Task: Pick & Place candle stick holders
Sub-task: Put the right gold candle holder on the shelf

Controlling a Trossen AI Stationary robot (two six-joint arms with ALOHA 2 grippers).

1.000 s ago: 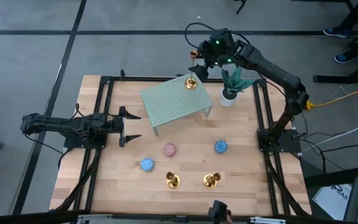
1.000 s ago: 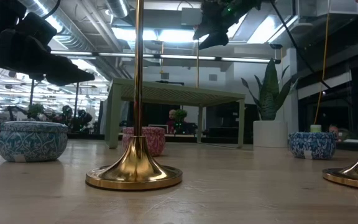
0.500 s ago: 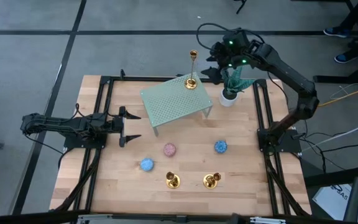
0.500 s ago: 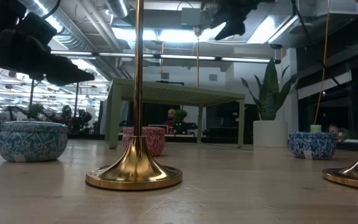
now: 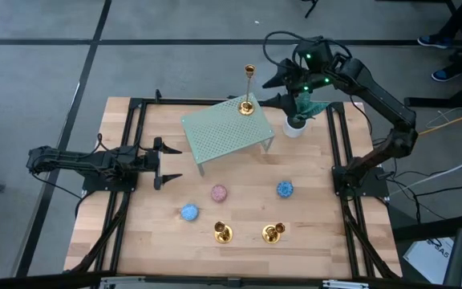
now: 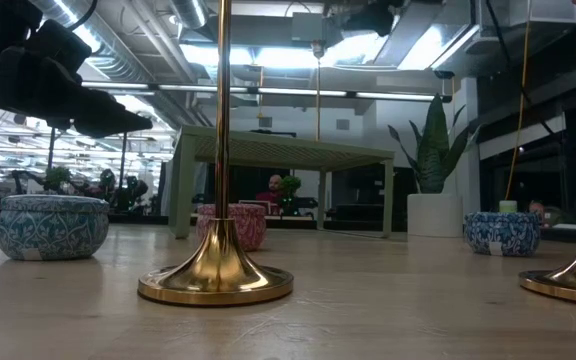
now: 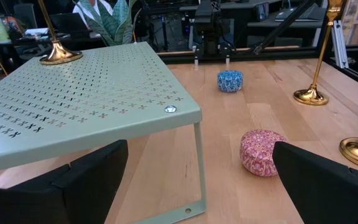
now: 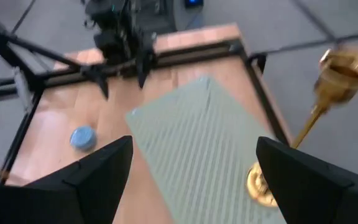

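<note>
One tall gold candlestick (image 5: 248, 92) stands by its round base on the far right corner of the green perforated shelf (image 5: 223, 128); it also shows in the right wrist view (image 8: 319, 112). Two more gold candlesticks (image 5: 223, 234) (image 5: 273, 233) stand on the table near its near edge. My right gripper (image 5: 276, 90) is open and empty, in the air just right of the tall candlestick's top, over the potted plant. My left gripper (image 5: 169, 164) is open and empty at the table's left side, pointing toward the shelf (image 7: 92, 93).
A white pot with a green plant (image 5: 297, 116) stands right of the shelf, under my right gripper. A blue tin (image 5: 188, 212), a pink tin (image 5: 218, 193) and another blue tin (image 5: 285, 189) lie on the table between the shelf and the two near candlesticks.
My right gripper has drawn away from the top of the tall candlestick, toward the table's right edge, and now hangs over the plant. The candlestick stays upright on the shelf's far right corner.
</note>
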